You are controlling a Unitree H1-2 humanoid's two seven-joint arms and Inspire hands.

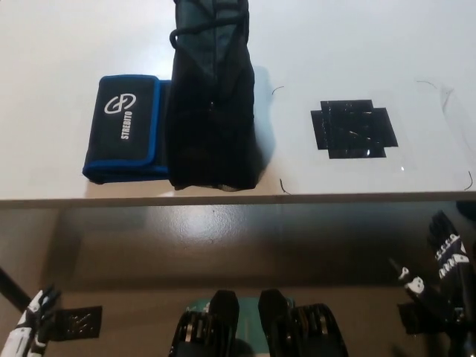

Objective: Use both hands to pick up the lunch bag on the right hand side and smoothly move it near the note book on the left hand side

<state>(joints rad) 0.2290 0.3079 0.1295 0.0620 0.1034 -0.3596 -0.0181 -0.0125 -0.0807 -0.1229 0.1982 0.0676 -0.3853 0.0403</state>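
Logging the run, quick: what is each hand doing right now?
Left hand: open, holding nothing, below the table edge at lower left.
Right hand: open, holding nothing, below the table edge at lower right.

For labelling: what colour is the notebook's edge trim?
Blue, around the black notebook; head view shows it clearly.

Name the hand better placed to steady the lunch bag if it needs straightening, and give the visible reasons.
Neither clearly. Both hands hang below the table edge, off the bag. The left hand sits at the far lower left, the right hand at the lower right. The lunch bag stands left of centre, against the notebook, so left, marginally.
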